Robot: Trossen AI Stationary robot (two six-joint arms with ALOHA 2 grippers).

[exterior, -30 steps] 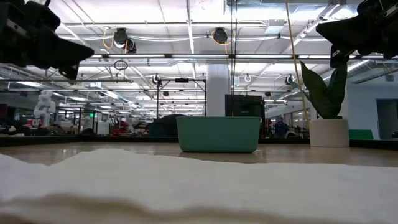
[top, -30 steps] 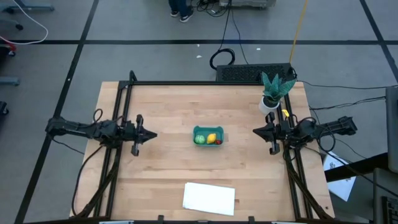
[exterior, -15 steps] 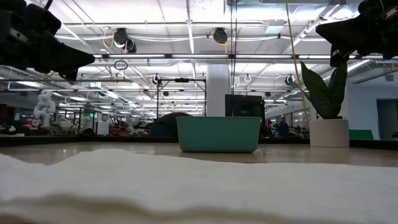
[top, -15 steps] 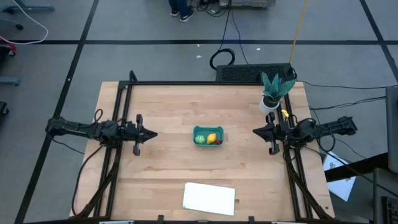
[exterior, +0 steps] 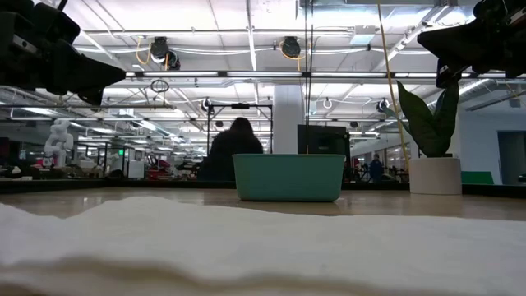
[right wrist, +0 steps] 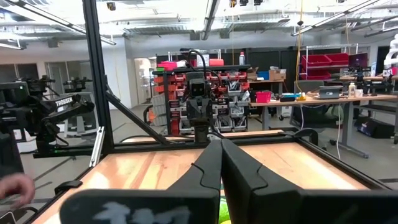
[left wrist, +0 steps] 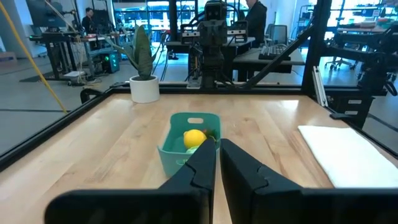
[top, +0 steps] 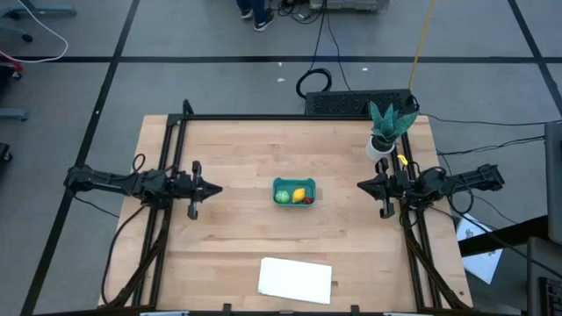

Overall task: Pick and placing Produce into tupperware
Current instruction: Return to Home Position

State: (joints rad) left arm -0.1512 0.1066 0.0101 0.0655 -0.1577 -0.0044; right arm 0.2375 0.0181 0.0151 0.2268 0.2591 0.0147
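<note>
The teal tupperware (top: pixel 293 192) stands on its base at the table's middle. In it lie the produce: a light-green ball (top: pixel 282 197), a yellow lemon-like piece (top: pixel 299 194) and a small red piece (top: pixel 308 200). My left gripper (top: pixel 216 189) hangs shut at the table's left side, level and pointing at the tupperware (left wrist: pixel 186 140), well short of it. My right gripper (top: pixel 360 185) hangs shut at the right side, also pointing toward the middle. Neither holds anything.
A potted plant (top: pixel 386 132) stands at the far right corner, close behind my right arm. A flat white sheet (top: pixel 296 279) lies near the front edge. Black frame rails (top: pixel 167 219) run along the table's sides. A person (exterior: pixel 234 148) shows in the room beyond.
Both arms have kept still. In the low view a person has come into sight in the room behind the tupperware.
</note>
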